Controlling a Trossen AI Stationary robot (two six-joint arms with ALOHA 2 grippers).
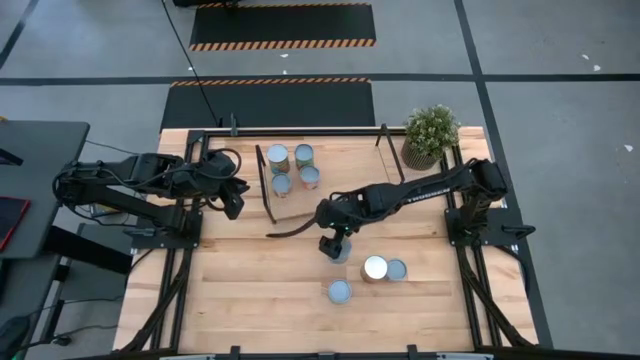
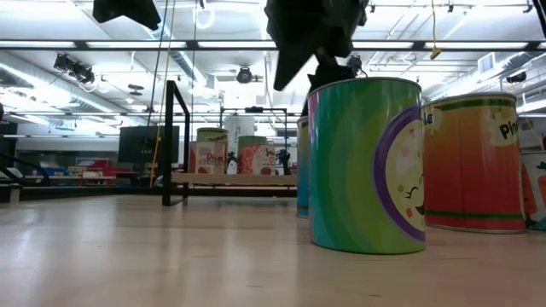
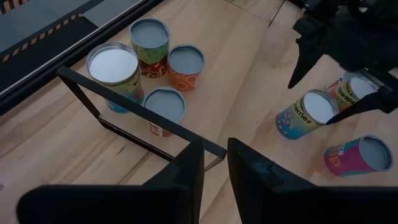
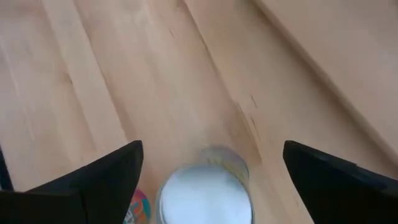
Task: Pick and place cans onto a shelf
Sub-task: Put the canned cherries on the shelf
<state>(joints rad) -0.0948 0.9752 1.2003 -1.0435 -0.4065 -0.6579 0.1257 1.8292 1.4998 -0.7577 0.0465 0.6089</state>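
From above, the right end effector (image 1: 336, 247) covers most of the can (image 1: 341, 252) beneath it, whose label is perhaps only glimpsed, while the right wrist view cuts that can (image 4: 204, 198) off at its edge.

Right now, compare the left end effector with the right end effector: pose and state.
The left end effector hangs beside the shelf, fingers nearly together and empty; the right end effector has its fingers spread wide. The left has no can beneath it; the right sits over a can on the table. Both are dark two-finger end effectors, and neither holds anything.
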